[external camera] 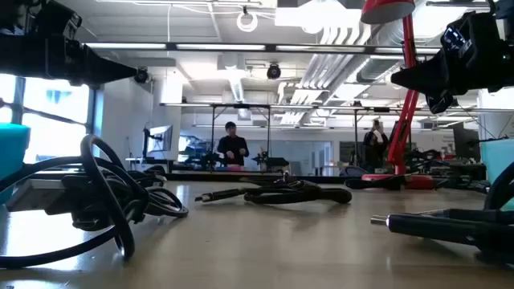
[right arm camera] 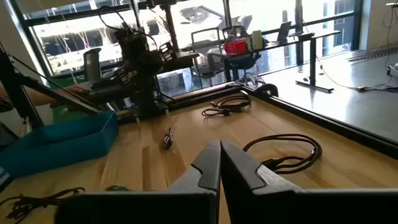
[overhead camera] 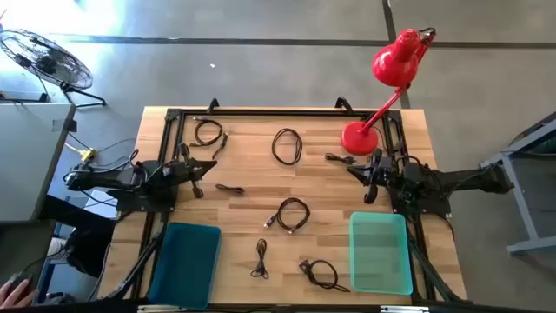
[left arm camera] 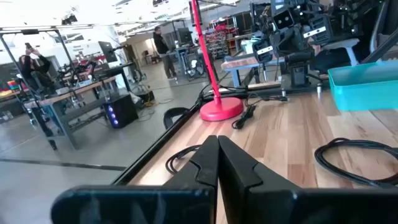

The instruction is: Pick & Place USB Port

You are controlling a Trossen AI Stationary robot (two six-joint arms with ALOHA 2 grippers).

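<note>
Several black USB cables lie on the wooden table: coils at the far left (overhead camera: 208, 133), far middle (overhead camera: 287, 145), centre (overhead camera: 291, 215) and near edge (overhead camera: 320, 273), and short ones (overhead camera: 229, 189) (overhead camera: 261, 258) (overhead camera: 339, 158). My left gripper (overhead camera: 198, 178) (left arm camera: 217, 163) hovers at the table's left side, shut on nothing, with the short cable just to its right. My right gripper (overhead camera: 369, 187) (right arm camera: 220, 165) hovers at the right side, also shut with nothing between its fingers. A coil (right arm camera: 286, 152) lies ahead of it.
A blue bin (overhead camera: 185, 261) sits at the near left and a teal bin (overhead camera: 380, 252) at the near right. A red desk lamp (overhead camera: 360, 137) stands at the far right. A black frame (overhead camera: 278, 111) runs along the table's far edge. People stand in the room beyond.
</note>
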